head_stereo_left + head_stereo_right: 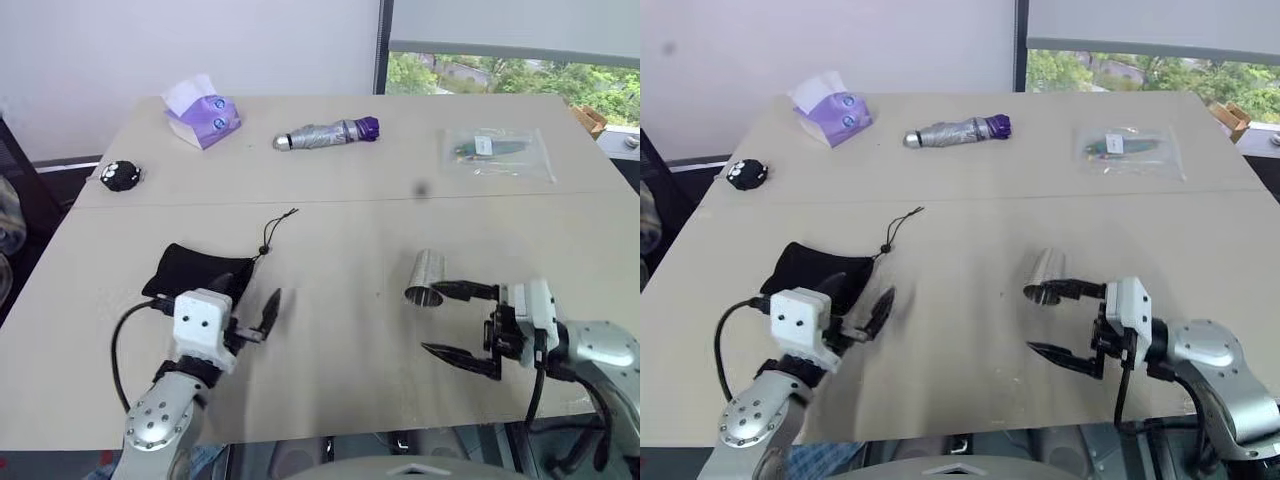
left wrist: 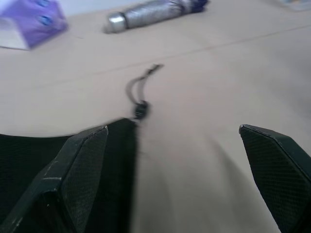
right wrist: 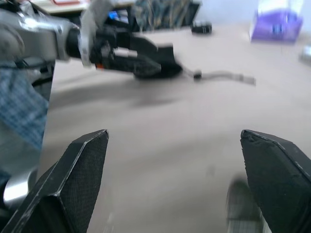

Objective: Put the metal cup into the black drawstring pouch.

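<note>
Fingers [image 1: 462, 291] of right gripper [image 1: 450, 322] spread wide, upper tip at rim of metal cup [image 1: 427, 277] lying on table [image 1: 330, 330]. Left gripper [image 1: 262, 312] spread too, over black drawstring pouch [image 1: 197, 270].

right gripper [image 3: 175, 179] wide apart over tan table [image 3: 160, 131] | left gripper [image 3: 150, 60] beside black drawstring pouch [image 3: 167, 72] | purple box [image 3: 278, 26] far off

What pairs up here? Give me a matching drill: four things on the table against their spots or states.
Things:
1. metal cup
2. black drawstring pouch
3. folded umbrella
4. tissue pack

Places or states:
A. far left corner area
B. lying on its side by the right end effector
C. far middle of the table, purple end
D. just ahead of the left end effector

Pairs: 1-B, 2-D, 3-C, 4-A
</note>
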Robot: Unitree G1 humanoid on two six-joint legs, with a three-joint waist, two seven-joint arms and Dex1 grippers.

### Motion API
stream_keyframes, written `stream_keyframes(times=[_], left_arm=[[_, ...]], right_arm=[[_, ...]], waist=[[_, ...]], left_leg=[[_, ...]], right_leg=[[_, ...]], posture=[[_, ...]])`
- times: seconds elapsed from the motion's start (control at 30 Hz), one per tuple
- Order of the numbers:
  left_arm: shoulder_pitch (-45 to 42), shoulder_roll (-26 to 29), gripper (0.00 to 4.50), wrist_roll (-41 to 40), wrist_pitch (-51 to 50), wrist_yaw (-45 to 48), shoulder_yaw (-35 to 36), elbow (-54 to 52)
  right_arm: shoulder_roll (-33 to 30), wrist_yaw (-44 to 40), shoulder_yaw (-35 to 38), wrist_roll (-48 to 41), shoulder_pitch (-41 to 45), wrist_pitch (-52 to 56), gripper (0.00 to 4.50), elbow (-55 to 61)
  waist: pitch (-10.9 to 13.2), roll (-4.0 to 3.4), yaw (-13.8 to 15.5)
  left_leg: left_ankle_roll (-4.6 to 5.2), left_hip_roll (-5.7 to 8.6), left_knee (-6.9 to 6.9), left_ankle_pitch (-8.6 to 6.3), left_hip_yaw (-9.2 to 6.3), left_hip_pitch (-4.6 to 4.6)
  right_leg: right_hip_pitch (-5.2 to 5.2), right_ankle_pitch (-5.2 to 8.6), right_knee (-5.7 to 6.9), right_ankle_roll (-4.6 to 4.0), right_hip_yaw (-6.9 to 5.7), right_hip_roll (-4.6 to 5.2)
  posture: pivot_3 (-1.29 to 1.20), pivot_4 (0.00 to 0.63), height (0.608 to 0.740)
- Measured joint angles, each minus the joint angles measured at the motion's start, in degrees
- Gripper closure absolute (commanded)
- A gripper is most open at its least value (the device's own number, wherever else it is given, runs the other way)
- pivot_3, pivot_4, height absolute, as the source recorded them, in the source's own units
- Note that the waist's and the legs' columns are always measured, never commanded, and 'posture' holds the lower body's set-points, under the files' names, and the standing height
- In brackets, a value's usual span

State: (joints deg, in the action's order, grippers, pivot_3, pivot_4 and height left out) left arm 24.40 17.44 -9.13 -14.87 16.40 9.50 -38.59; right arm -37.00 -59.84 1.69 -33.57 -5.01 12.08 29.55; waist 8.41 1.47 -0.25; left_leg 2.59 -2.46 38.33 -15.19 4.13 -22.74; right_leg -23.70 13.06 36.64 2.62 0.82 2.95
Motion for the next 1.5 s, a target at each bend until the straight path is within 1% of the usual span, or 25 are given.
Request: stream_keyframes(times=[0.17, 0.37, 0.57, 0.67, 0.7, 0.73, 0.77, 0.8, 0.87, 1.0, 1.13, 1.2, 1.27, 1.33, 1.43, 1.5], left_arm=[[-3.2, 0.2, 0.00, 3.2, -0.2, -2.5, 1.2, 4.4], [-5.6, 0.1, 0.00, 6.7, -0.2, -4.3, 1.0, 8.1], [-3.1, -0.3, 0.00, 9.9, -0.2, -5.4, 0.8, 8.5], [-2.8, -0.6, 0.00, 10.2, 0.0, -5.4, 0.7, 8.5], [-2.7, -0.6, 0.51, 10.2, 0.0, -5.4, 0.7, 8.5], [-2.7, -0.8, 0.75, 10.4, 0.1, -5.4, 0.8, 8.5], [-2.7, -0.9, 1.30, 10.6, 0.2, -5.6, 0.8, 8.5], [-2.7, -0.9, 1.62, 10.7, 0.3, -5.7, 0.9, 8.5], [-2.4, -1.1, 2.71, 11.3, 0.4, -6.1, 1.1, 8.5], [-2.2, -1.4, 4.47, 11.7, 0.3, -6.5, 1.2, 8.4], [-2.5, -2.1, 4.47, 11.6, -0.7, -6.6, 1.2, 8.1], [-3.5, -2.1, 4.47, 11.3, -1.1, -6.6, 1.3, 8.1], [-4.5, -2.1, 4.47, 11.1, -1.3, -6.5, 1.4, 7.8], [-5.0, -2.0, 4.47, 11.0, -1.5, -6.3, 1.4, 7.6], [-5.7, -1.9, 4.47, 11.0, -2.2, -6.0, 1.4, 7.6], [-6.3, -1.9, 4.47, 11.0, -2.5, -5.9, 1.4, 7.6]], right_arm=[[0.1, 1.8, -0.8, -0.3, 4.5, 2.0, 0.09, 0.8], [0.1, 2.6, -0.8, -0.2, 4.8, 2.7, 0.09, 0.9], [0.1, 2.9, -0.8, -0.2, 4.2, 2.9, 0.09, 1.0], [0.1, 3.0, -0.8, -0.2, 4.2, 3.1, 0.09, 1.2], [0.1, 3.1, -0.8, -0.2, 4.2, 3.2, 0.00, 1.2], [0.1, 3.1, -0.8, -0.2, 4.2, 3.3, 0.00, 1.3], [0.1, 3.1, -0.8, -0.2, 4.2, 3.4, 0.00, 1.4], [0.1, 3.1, -0.8, -0.2, 4.2, 3.4, 0.00, 1.4], [0.1, 3.1, -0.8, -0.2, 4.2, 3.5, 0.00, 1.4], [0.1, 3.3, -0.8, 0.1, 4.2, 3.5, 0.00, 1.4], [0.2, 6.0, -0.8, 2.5, 3.4, 3.5, 0.00, 1.2], [2.0, 11.3, -0.4, 6.3, 2.8, 3.4, 0.00, 0.4], [2.5, 16.6, -0.4, 11.6, 2.1, 3.3, 0.00, -1.5], [2.4, 19.4, -0.4, 15.6, 1.3, 3.2, 0.00, -3.5], [2.4, 21.6, -0.4, 19.1, -0.1, 2.7, 0.00, -5.5], [2.4, 21.6, -0.7, 20.1, -1.4, 2.7, 0.00, -6.0]], waist=[[0.0, 0.04, 0.4], [0.0, 0.05, 0.9], [0.0, 0.05, 0.9], [0.0, 0.05, 1.0], [0.0, 0.05, 1.0], [0.0, 0.05, 1.0], [0.0, 0.05, 1.0], [0.0, 0.05, 1.0], [0.0, 0.05, 1.0], [0.0, 0.05, 1.0], [0.0, 0.05, 1.0], [0.0, 0.07, 1.0], [0.0, 0.05, 1.0], [0.0, 0.05, 1.0], [0.0, 0.05, 1.0], [0.0, 0.05, 1.0]], left_leg=[[0.00, 0.04, 0.00, 0.00, 0.00, -0.04], [0.00, 0.04, 0.00, 0.00, 0.01, -0.03], [0.00, 0.01, -0.01, 0.00, 0.01, -0.02], [0.00, 0.01, 0.00, 0.00, 0.01, -0.02], [0.00, 0.00, 0.00, 0.00, 0.01, -0.02], [0.00, 0.00, 0.00, 0.00, 0.01, -0.02], [0.00, 0.01, 0.00, 0.00, 0.01, -0.02], [0.00, 0.00, 0.00, 0.00, 0.01, -0.02], [0.00, 0.00, 0.00, 0.00, 0.01, -0.02], [0.00, 0.00, -0.01, 0.00, 0.01, -0.03], [0.00, 0.01, 0.00, 0.00, 0.02, -0.03], [0.00, 0.01, 0.00, 0.00, 0.00, -0.02], [0.00, 0.02, 0.00, 0.00, 0.03, -0.02], [0.00, 0.03, 0.00, 0.00, 0.06, -0.03], [0.00, 0.03, -0.01, 0.00, 0.05, -0.03], [0.00, 0.03, -0.01, 0.00, 0.03, -0.03]], right_leg=[[0.00, 0.00, -0.02, 0.00, -0.02, 0.03], [0.00, 0.00, -0.01, 0.00, -0.02, 0.05], [-0.01, -0.01, 0.00, -0.01, -0.02, 0.08], [0.00, -0.01, 0.00, -0.01, -0.04, 0.12], [0.00, -0.01, 0.01, -0.01, -0.04, 0.13], [0.00, -0.01, 0.01, -0.01, -0.04, 0.13], [0.00, -0.01, 0.01, -0.01, -0.03, 0.13], [0.00, -0.01, 0.01, -0.01, -0.04, 0.13], [-0.01, -0.01, 0.01, -0.01, -0.04, 0.13], [-0.01, -0.01, 0.00, -0.01, -0.04, 0.14], [-0.01, -0.01, 0.01, -0.01, -0.04, 0.15], [-0.01, -0.01, 0.02, -0.01, -0.06, 0.15], [-0.01, -0.01, 0.03, -0.01, -0.04, 0.16], [-0.01, -0.01, 0.03, -0.01, -0.02, 0.16], [-0.01, -0.01, 0.02, -0.01, -0.03, 0.12], [-0.01, -0.01, 0.02, -0.01, -0.04, 0.10]], posture=[[0.00, 0.150, 0.740], [0.00, 0.150, 0.740], [0.00, 0.150, 0.740], [0.00, 0.150, 0.740], [0.00, 0.150, 0.740], [0.00, 0.150, 0.740], [0.00, 0.150, 0.740], [0.00, 0.150, 0.740], [0.00, 0.150, 0.740], [0.00, 0.150, 0.740], [0.00, 0.150, 0.740], [0.00, 0.150, 0.740], [0.00, 0.150, 0.740], [0.00, 0.150, 0.740], [0.00, 0.150, 0.740], [0.00, 0.150, 0.740]])
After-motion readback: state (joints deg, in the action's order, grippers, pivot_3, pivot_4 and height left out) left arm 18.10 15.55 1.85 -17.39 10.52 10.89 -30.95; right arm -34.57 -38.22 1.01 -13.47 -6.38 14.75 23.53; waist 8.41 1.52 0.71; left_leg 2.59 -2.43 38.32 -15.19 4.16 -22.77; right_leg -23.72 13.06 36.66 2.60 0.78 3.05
